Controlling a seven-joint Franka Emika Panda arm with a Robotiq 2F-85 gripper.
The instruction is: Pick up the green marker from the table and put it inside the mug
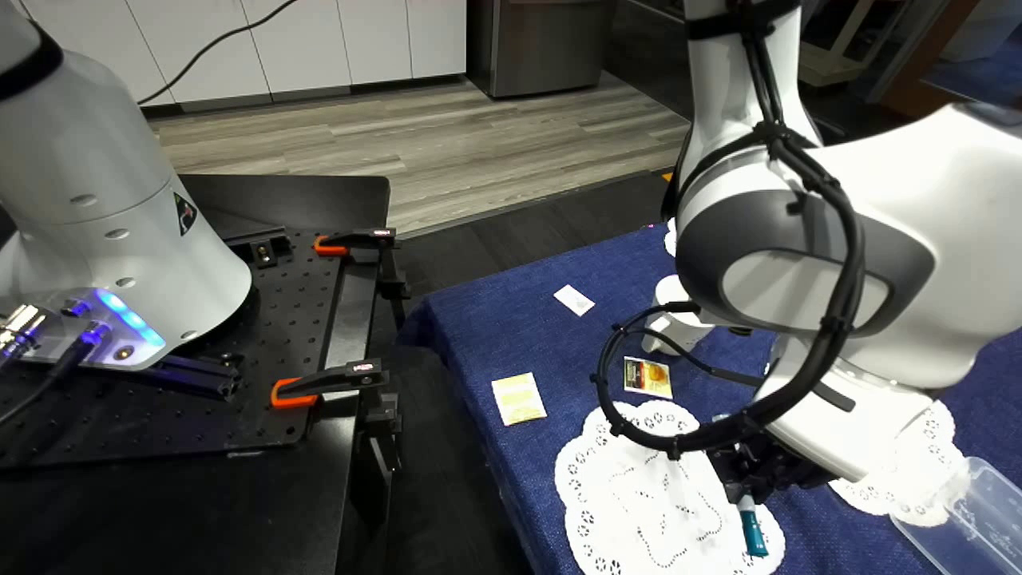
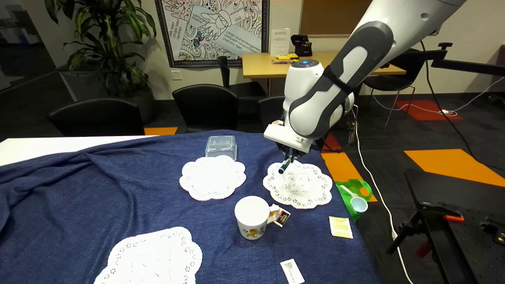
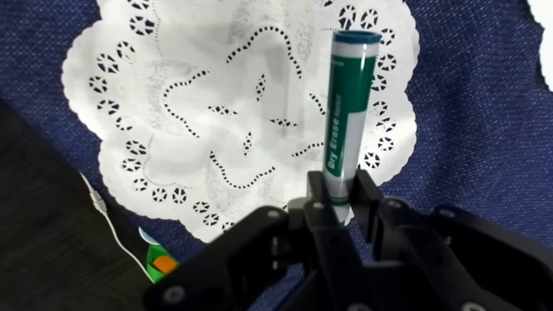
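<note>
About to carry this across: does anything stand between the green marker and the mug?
Nothing upright shows between the green marker, held in the gripper, and the mug. In an exterior view, the nearest things to that path, a lace doily and a small card beside the mug, lie flat on the table.

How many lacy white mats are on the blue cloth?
3: one mat by the held marker, another mat next to the clear box, a third mat cut off at an exterior view's bottom edge. More might be out of view.

The green marker (image 3: 351,112) is held tilted above the blue-draped table (image 2: 152,197) bearing the upright white mug (image 2: 251,218).
</note>
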